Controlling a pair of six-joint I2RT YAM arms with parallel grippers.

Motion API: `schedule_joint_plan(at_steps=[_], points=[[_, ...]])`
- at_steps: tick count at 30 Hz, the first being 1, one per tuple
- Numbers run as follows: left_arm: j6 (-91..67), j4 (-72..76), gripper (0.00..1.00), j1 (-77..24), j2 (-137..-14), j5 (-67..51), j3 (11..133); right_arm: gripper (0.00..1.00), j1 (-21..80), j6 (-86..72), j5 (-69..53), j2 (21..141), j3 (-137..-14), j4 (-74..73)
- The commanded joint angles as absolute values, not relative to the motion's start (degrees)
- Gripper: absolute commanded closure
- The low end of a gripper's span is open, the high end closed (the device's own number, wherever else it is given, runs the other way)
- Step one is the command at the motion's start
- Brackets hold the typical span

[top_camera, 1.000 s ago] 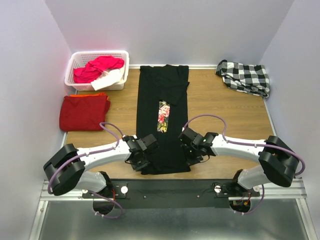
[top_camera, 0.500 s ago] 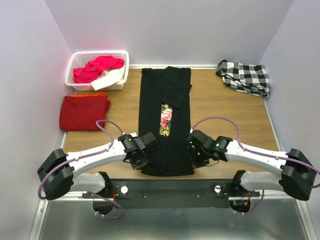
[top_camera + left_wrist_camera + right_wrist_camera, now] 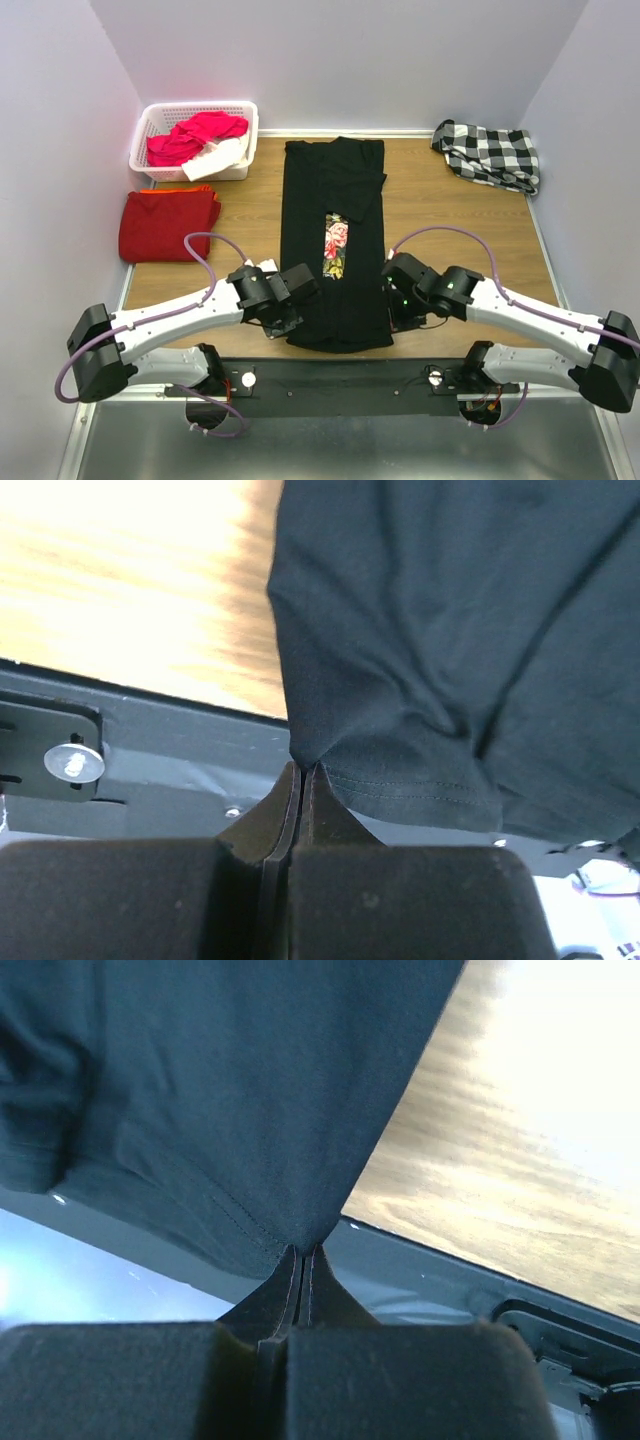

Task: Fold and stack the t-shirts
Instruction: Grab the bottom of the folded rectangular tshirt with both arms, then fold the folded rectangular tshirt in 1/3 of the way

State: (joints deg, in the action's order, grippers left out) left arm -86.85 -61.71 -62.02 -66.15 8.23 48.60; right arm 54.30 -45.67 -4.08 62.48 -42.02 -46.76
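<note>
So the long black cloth t-shirt with the pink-rose print [image 3: 312, 215] is stretched down the middle of the wooden table [image 3: 450, 235] with its near end lifted off it by both grippers, folded into a narrow strip, hem at the near edge. The left gripper [image 3: 303, 778] is pinched tight on the hem's left corner and the right gripper [image 3: 301, 1256] is clamped on the right corner the same way. The plain dark-red t-shirt [image 3: 168, 224] sits folded off to the left, just in front of a white plastic basket [image 3: 150, 168] of pink and white clothes. A black-and-white checked cloth [image 3: 488, 153] is bunched in the far right corner.
</note>
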Motion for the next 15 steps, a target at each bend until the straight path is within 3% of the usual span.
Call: schedule_joint_plan(at_steps=[1, 8, 15], points=[[-87.8, -63.8, 1.00, -62.2, -67.8, 17.0, 55.7, 0.99, 54.3, -44.4, 4.1, 65.5, -48.2, -50.8], [-82.7, -63.8, 1.00, -58.0, -75.8, 23.8, 63.8, 0.99, 53.3, -41.8, 12.0, 71.0, -54.8, -51.0], [-70.2, -56.6, 1.00, -45.7, -77.7, 29.0, 66.5, 0.99, 41.8, -33.5, 13.5, 75.9, -60.0, -46.0]])
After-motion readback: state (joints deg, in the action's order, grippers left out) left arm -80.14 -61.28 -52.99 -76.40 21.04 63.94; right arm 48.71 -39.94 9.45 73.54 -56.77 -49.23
